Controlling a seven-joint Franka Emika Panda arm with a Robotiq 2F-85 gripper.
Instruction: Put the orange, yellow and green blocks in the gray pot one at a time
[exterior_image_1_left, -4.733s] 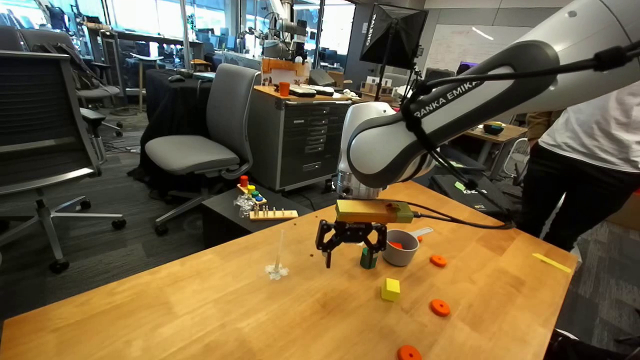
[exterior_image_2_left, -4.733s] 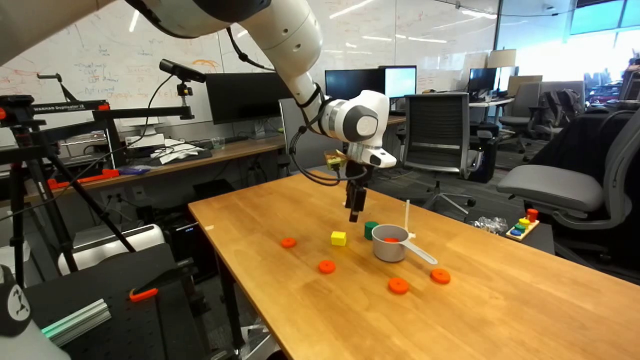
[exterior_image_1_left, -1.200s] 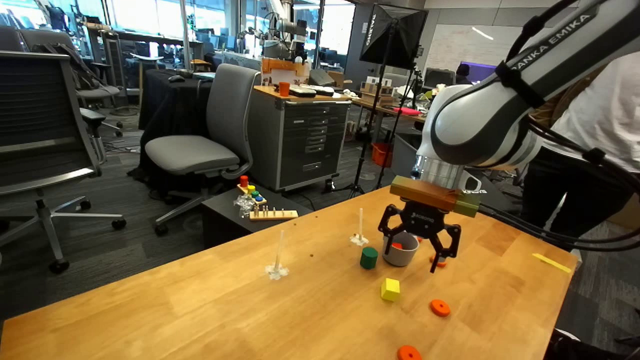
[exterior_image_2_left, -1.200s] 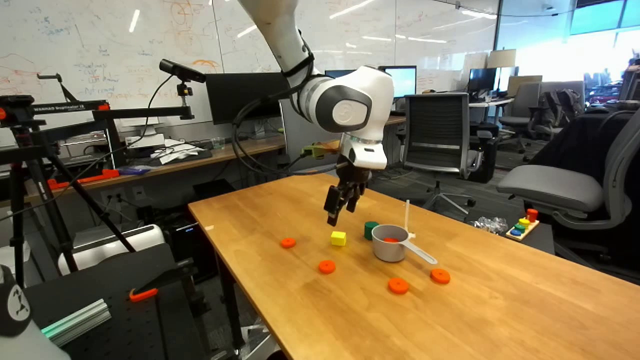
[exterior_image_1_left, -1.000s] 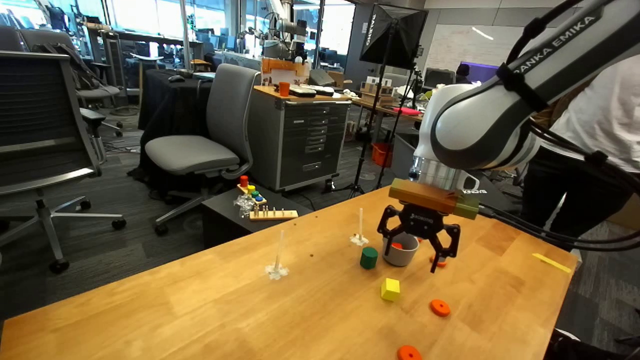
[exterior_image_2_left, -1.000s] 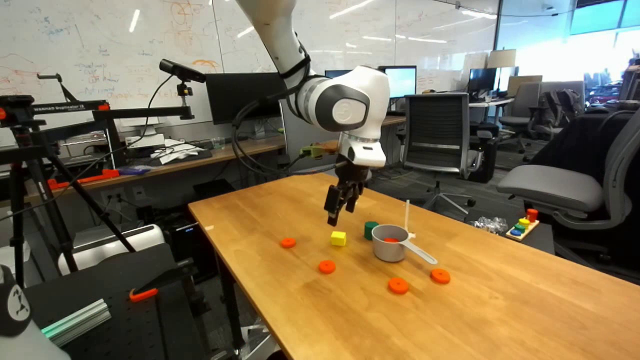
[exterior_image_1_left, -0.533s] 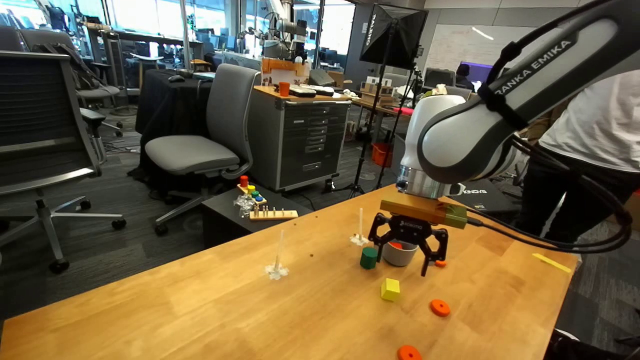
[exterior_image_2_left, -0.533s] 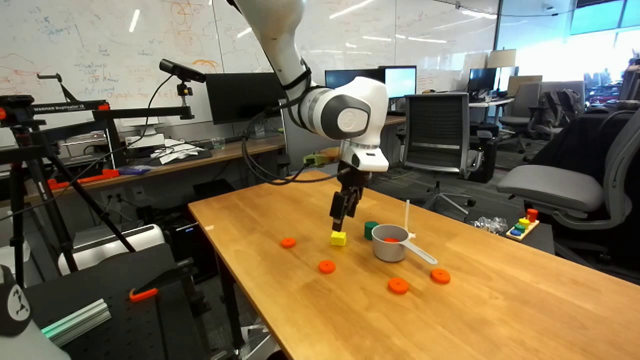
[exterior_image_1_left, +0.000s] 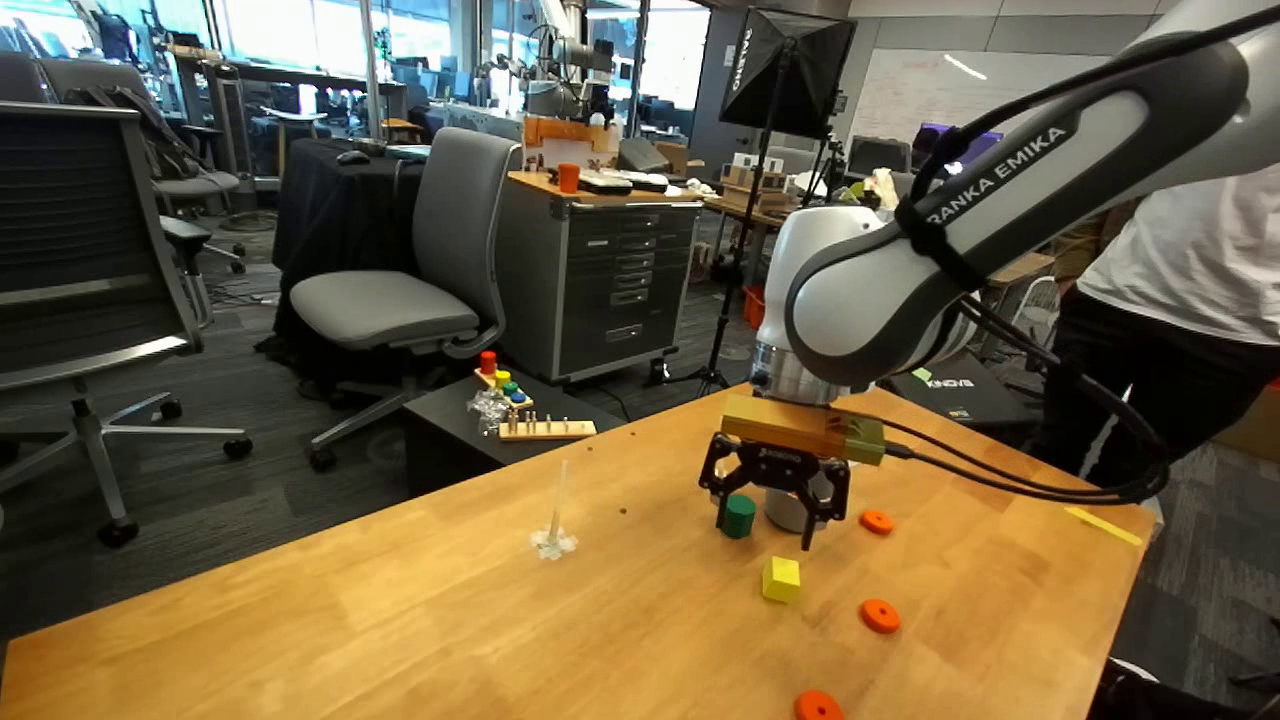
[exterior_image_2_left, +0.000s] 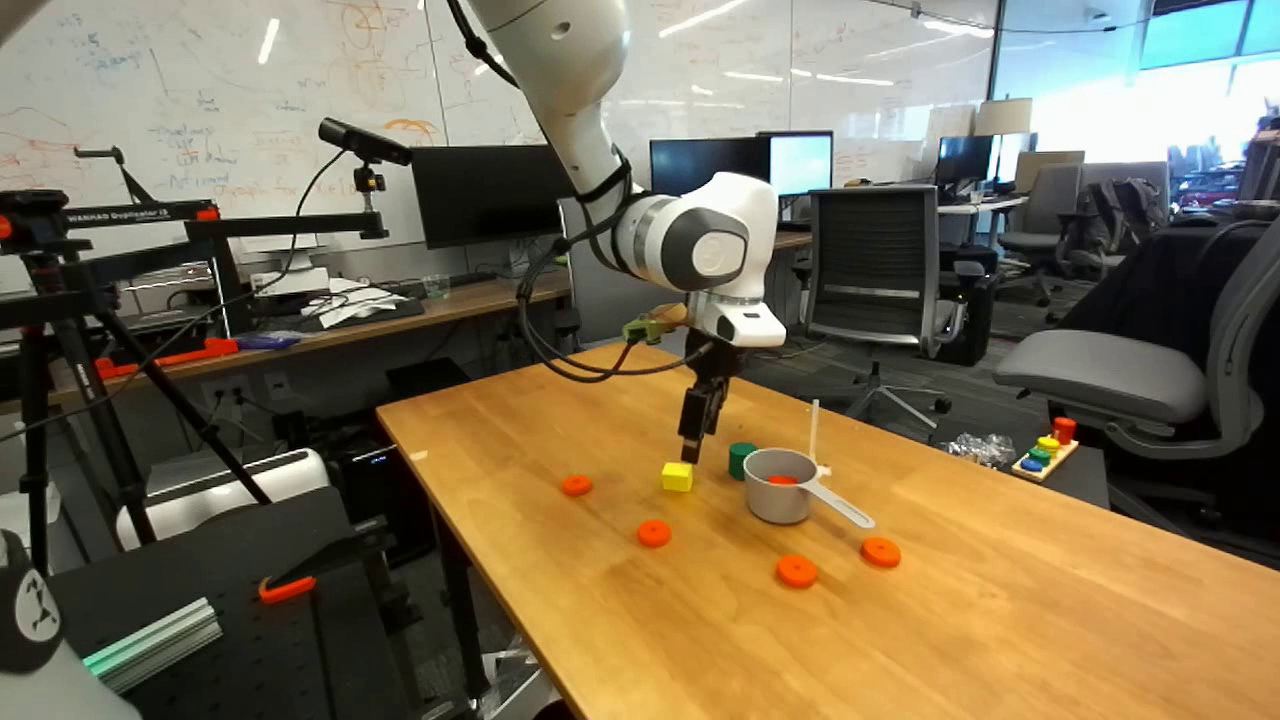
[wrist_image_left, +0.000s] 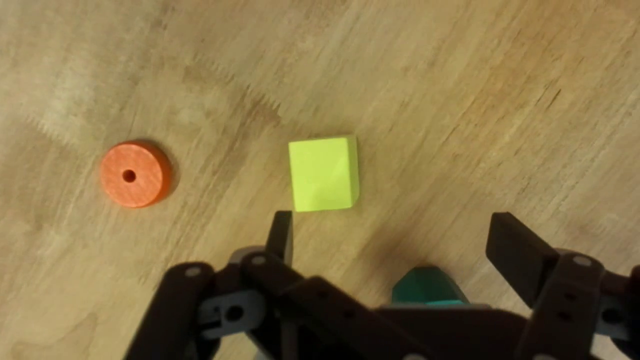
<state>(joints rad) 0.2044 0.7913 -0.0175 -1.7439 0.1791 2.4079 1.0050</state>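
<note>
My gripper (exterior_image_1_left: 764, 537) is open and empty, pointing down above the table. In the wrist view its fingertips (wrist_image_left: 392, 220) are wide apart. The yellow block (exterior_image_1_left: 781, 580) stands on the table just ahead of the fingers; it also shows in the wrist view (wrist_image_left: 322, 174), beyond the left fingertip. The green block (exterior_image_2_left: 741, 460) stands beside the pot; in the wrist view it (wrist_image_left: 430, 285) lies between the fingers, partly hidden by the gripper body. The gray pot (exterior_image_2_left: 775, 508) stands upright, partly behind the gripper in an exterior view (exterior_image_1_left: 788, 513). A red-orange piece (exterior_image_2_left: 782, 480) shows inside the pot.
Several flat orange discs lie on the table, among them a disc (exterior_image_1_left: 880, 616) near the yellow block, a disc (exterior_image_2_left: 797, 571) near the pot and a disc (wrist_image_left: 135, 174) in the wrist view. A thin upright peg (exterior_image_1_left: 557, 510) is taped down. The pot's handle (exterior_image_2_left: 842, 505) sticks out.
After swinging away from the green block, my gripper has moved back toward it and lower over the last second, straightening from a tilt. It stays open. The blocks and pot have not moved.
</note>
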